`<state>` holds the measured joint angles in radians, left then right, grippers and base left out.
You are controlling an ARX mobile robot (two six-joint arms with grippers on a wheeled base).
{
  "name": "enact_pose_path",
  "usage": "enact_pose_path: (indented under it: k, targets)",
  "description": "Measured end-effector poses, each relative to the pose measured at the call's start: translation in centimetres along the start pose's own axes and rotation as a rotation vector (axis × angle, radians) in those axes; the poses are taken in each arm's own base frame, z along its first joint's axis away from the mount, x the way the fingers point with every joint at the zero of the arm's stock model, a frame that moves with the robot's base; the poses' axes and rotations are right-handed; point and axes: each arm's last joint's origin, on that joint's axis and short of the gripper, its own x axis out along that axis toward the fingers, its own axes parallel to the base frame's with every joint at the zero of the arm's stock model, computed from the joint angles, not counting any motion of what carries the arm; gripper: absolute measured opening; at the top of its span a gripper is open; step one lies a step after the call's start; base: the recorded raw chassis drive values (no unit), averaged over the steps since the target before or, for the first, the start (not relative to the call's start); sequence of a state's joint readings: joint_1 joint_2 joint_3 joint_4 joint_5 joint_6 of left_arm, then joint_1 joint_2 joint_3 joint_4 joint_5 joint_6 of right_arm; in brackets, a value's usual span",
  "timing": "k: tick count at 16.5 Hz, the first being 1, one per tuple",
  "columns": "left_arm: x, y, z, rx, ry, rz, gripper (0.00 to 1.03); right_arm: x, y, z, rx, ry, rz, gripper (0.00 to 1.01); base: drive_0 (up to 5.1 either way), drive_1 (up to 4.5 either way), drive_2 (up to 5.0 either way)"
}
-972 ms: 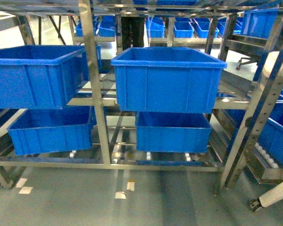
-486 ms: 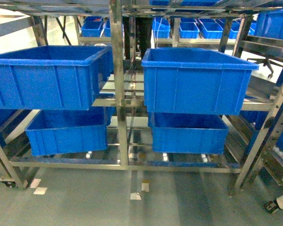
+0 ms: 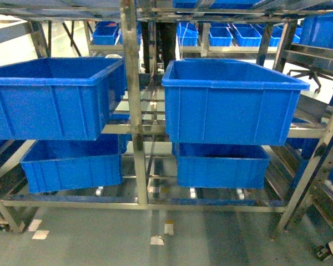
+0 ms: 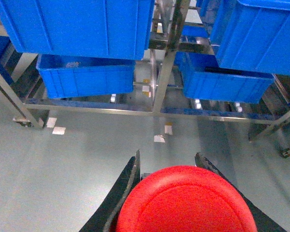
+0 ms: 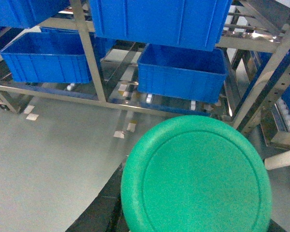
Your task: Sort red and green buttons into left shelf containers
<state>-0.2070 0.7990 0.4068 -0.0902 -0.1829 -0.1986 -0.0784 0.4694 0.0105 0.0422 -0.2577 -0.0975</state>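
In the left wrist view the red button (image 4: 186,203) shows its wide round cap at the bottom, and my left gripper (image 4: 168,162) is shut on it, with a black finger on each side. The green button (image 5: 198,183) fills the lower part of the right wrist view. My right gripper (image 5: 188,159) is shut on it; only its left finger (image 5: 99,205) shows. Two deep blue containers sit side by side on the upper shelf ahead: the left one (image 3: 44,100) and the right one (image 3: 233,105). Neither gripper shows in the head view.
A steel upright (image 3: 130,111) stands between the two containers. Shallower blue bins (image 3: 72,166) (image 3: 222,166) sit on the bottom shelf. More blue bins (image 3: 216,36) fill racks behind. Another rack's leg (image 3: 311,166) and a caster (image 3: 322,252) are at the right. Tape marks (image 3: 157,240) dot the grey floor.
The head view has swung: the shelf slid right in the frame, then slightly back left, and the bins now look larger and nearer.
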Motion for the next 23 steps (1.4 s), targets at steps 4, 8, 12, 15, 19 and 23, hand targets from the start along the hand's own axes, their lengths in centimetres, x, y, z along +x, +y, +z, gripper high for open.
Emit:
enact_pose_path:
  k: [4, 8, 12, 15, 19, 23]
  targets:
    - [0.01, 0.00, 0.01, 0.000, -0.001, 0.000, 0.28, 0.00, 0.00, -0.02, 0.001, 0.003, 0.000, 0.34, 0.1, 4.45, -4.2]
    - [0.06, 0.00, -0.06, 0.001, 0.007, 0.002, 0.28, 0.00, 0.00, 0.02, 0.000, -0.001, 0.000, 0.34, 0.0, 4.37, -4.3]
    - [0.07, 0.04, -0.01, -0.001, 0.001, 0.004, 0.28, 0.00, -0.01, 0.00, 0.000, 0.001, -0.003, 0.34, -0.1, 4.26, -4.4]
    - [0.03, 0.00, 0.00, 0.000, 0.000, 0.000, 0.28, 0.00, -0.01, 0.04, -0.001, -0.003, -0.004, 0.34, -0.1, 4.25, -4.4]
    - [0.09, 0.00, -0.07, 0.001, 0.006, 0.002, 0.28, 0.00, -0.01, -0.04, 0.001, 0.005, -0.004, 0.34, -2.5, 1.70, 0.6]
    - [0.07, 0.01, -0.04, 0.000, 0.002, 0.002, 0.28, 0.00, -0.01, -0.01, 0.000, 0.002, -0.004, 0.34, -4.8, 3.58, 1.1]
